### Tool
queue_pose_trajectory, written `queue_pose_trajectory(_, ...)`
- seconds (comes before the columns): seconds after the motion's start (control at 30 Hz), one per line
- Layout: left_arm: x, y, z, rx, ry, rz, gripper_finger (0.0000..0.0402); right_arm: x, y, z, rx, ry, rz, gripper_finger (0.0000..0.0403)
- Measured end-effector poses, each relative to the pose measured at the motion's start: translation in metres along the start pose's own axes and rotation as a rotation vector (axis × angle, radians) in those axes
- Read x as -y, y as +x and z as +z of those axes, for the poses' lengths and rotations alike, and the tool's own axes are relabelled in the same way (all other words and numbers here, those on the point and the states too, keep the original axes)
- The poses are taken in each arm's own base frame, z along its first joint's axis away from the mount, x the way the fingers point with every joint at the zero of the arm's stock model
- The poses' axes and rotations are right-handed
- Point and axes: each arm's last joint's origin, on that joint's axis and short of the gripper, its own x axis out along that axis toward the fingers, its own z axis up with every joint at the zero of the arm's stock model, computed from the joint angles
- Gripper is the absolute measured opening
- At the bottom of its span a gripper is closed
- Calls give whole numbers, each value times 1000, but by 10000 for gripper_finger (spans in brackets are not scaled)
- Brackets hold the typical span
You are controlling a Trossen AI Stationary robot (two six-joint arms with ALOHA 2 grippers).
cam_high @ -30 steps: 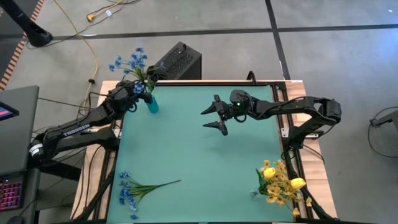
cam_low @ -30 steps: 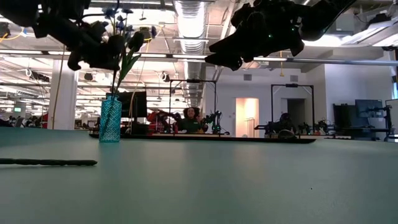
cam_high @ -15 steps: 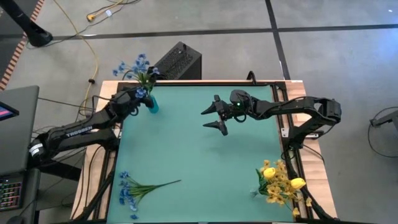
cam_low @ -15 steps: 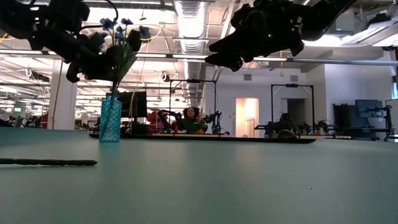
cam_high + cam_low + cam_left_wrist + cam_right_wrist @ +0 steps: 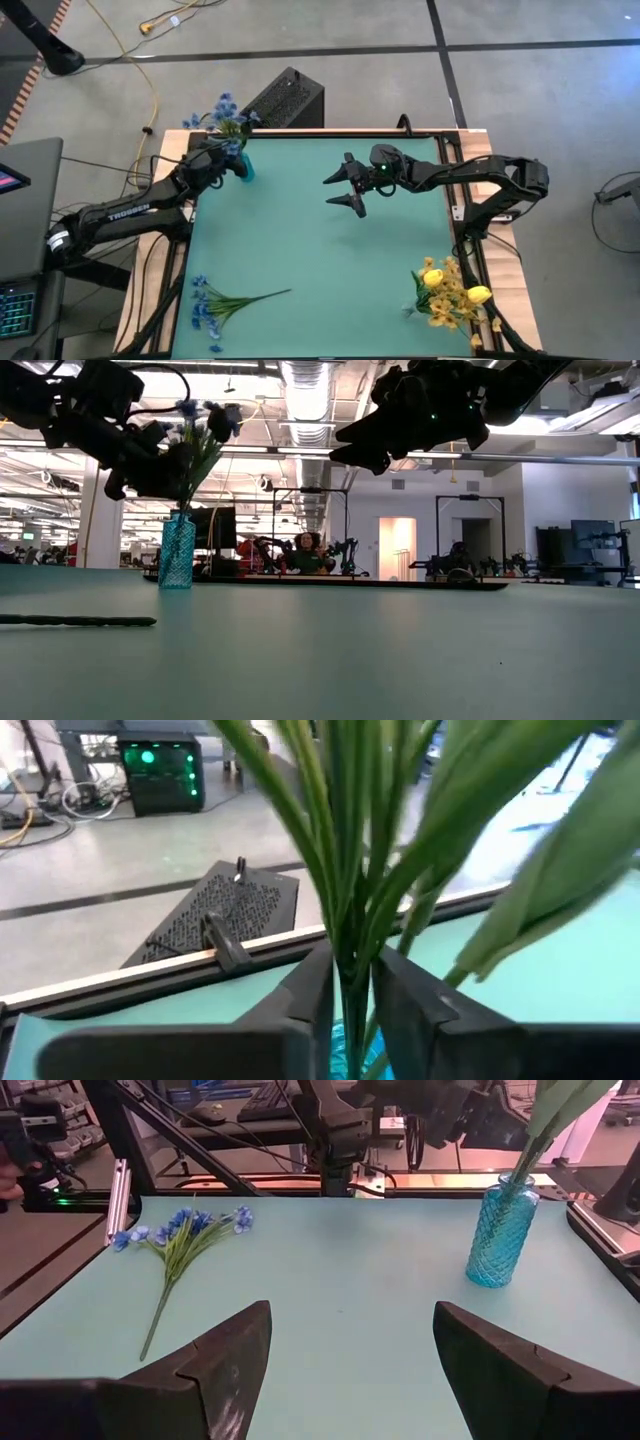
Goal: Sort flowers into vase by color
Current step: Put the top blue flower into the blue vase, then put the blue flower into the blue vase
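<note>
the flowers are in three lots. one blue sprig [image 5: 222, 112] stands in the blue vase [image 5: 244, 168] near the table's [image 5: 320, 250] far left corner. your left gripper [image 5: 222, 158] is starting to open around its green stems just above the vase mouth. another blue sprig [image 5: 222, 300] lies flat by the near left edge. the yellow bunch [image 5: 448, 290] sits at the near right corner. your right gripper [image 5: 345, 186] hangs over the far middle of the table, jaws wide open, holding nothing. i think you are at the step of dropping blue stems in. next you should finish letting go gently so the vase does not tip, then go for the lying sprig.
</note>
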Motion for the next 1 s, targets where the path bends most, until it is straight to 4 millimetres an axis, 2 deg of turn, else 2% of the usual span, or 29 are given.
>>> queue_pose_trajectory(0.17,1,0,-1,-14,57,-28,100,0,0,0,1,2,0,306)
queue_pose_trajectory(0.3,2,-1,1,-50,92,-43,122,0,0,0,1,23,0,306)
queue_pose_trajectory(0.67,3,-6,19,-139,177,11,125,0,0,0,1,25,0,306)
queue_pose_trajectory(1.0,5,-18,37,-288,293,-40,126,0,0,0,0,29,0,306)
